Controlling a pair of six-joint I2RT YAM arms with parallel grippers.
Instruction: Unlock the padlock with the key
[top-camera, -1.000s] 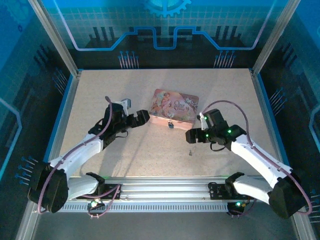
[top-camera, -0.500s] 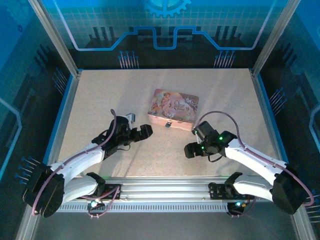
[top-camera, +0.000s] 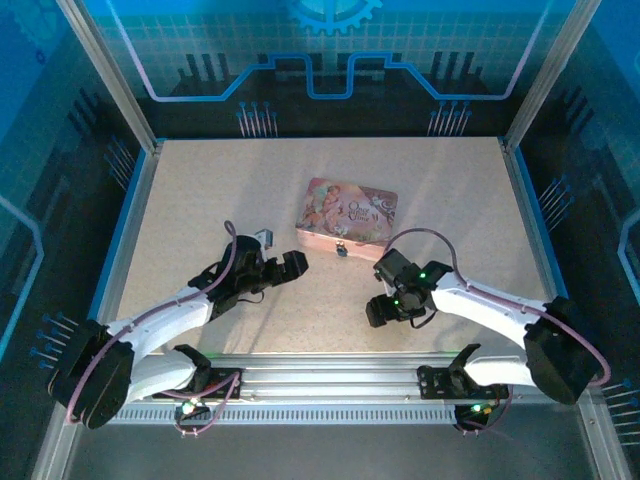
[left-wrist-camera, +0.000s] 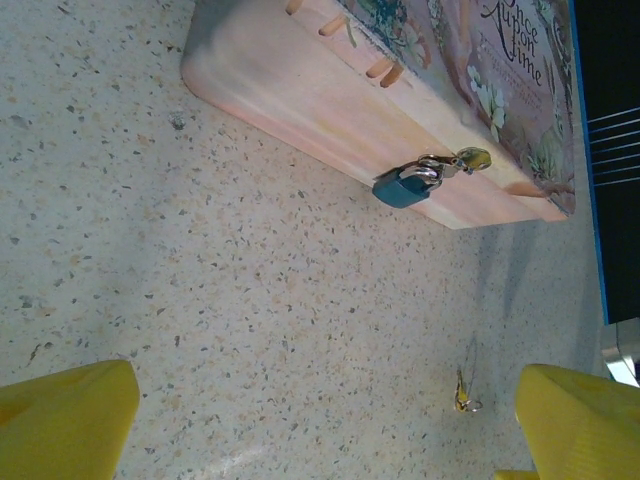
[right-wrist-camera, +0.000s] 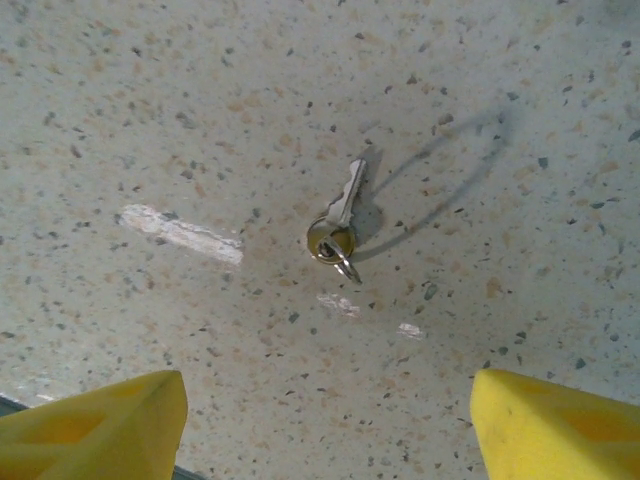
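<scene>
Key (right-wrist-camera: 340, 215) placement comes first: it lies flat on the speckled table (top-camera: 200, 190), ahead of the right hand (right-wrist-camera: 330, 420) and centred in the gap between its two yellow fingers (right-wrist-camera: 100, 425), touching neither. A small ring sits at its head. That hand is spread wide and holds nothing; in the top view it (top-camera: 378, 312) hangs low over the table, nearer the arm bases than the pink box (top-camera: 347, 215).

The padlock (left-wrist-camera: 405, 188) has a bluish body and a silvery shackle. It hangs from the clasp on the near side wall of the pink box (left-wrist-camera: 330, 80), resting against that wall. It lies ahead of the left hand (left-wrist-camera: 325, 400), well apart from it. That hand's yellow fingers (left-wrist-camera: 60, 420) are also wide open and grip nothing. From above, the left hand (top-camera: 292, 265) sits left of the padlock (top-camera: 341, 249), pointing toward the box.

In the left wrist view the key (left-wrist-camera: 462, 392) shows as a small speck on the table, apart from the padlock and close to the right-side finger.

Counted: one padlock, one key, one pink box, two hands, both empty.
</scene>
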